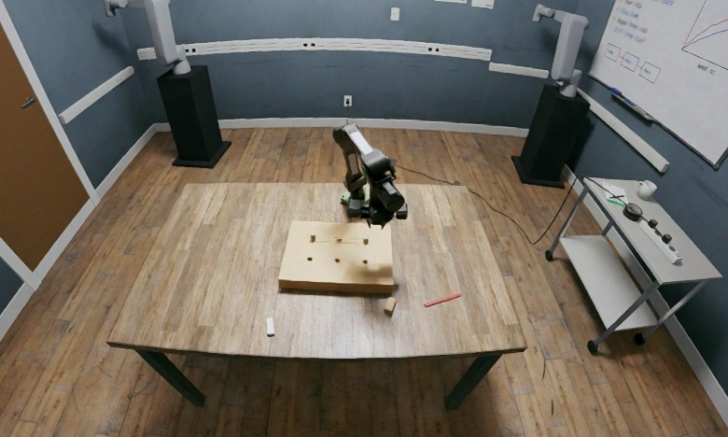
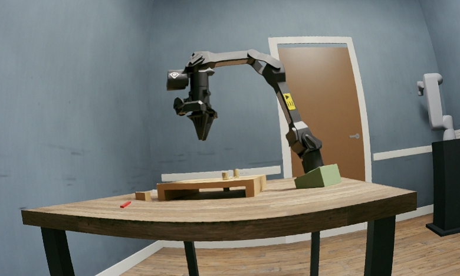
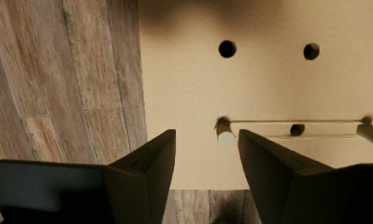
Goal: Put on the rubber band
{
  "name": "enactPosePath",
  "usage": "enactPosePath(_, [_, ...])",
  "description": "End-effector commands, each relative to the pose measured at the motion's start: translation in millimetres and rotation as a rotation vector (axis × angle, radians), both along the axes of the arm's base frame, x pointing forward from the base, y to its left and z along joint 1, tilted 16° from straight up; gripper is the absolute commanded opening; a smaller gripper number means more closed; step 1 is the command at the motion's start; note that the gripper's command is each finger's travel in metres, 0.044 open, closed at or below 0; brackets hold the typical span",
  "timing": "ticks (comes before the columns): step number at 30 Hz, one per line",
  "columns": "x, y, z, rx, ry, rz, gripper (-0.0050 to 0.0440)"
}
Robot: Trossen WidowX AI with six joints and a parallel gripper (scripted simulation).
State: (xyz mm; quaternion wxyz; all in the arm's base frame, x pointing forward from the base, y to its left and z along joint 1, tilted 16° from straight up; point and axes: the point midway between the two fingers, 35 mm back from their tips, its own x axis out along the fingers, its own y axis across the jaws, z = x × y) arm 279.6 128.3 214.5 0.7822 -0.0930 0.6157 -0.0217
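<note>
The tan board (image 1: 338,255) lies flat on the table, with several holes. Two short wooden bench dogs (image 3: 225,135) (image 3: 372,134) stand in its far row; they also show in the top view (image 1: 313,237) (image 1: 365,239). The thin rubber band (image 3: 298,122) is stretched as two straight strands between them and goes round both, below their pale tops. My gripper (image 3: 207,137) (image 2: 202,135) hangs high above the board's right far corner, clear of the band. Its fingers are apart with nothing between them.
A small wooden block (image 1: 389,305), a red stick (image 1: 441,299) and a white piece (image 1: 270,326) lie on the table in front of the board. The arm's green base block (image 2: 317,176) stands behind the board.
</note>
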Motion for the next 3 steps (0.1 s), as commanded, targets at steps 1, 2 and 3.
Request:
enactPosePath(1, [1.6, 0.8, 4.5, 0.007, -0.011, 0.0, 0.0176])
enactPosePath(2, [1.6, 0.8, 4.5, 0.007, -0.011, 0.0, 0.0176])
enactPosePath(3, [1.6, 0.8, 4.5, 0.007, -0.011, 0.0, 0.0176])
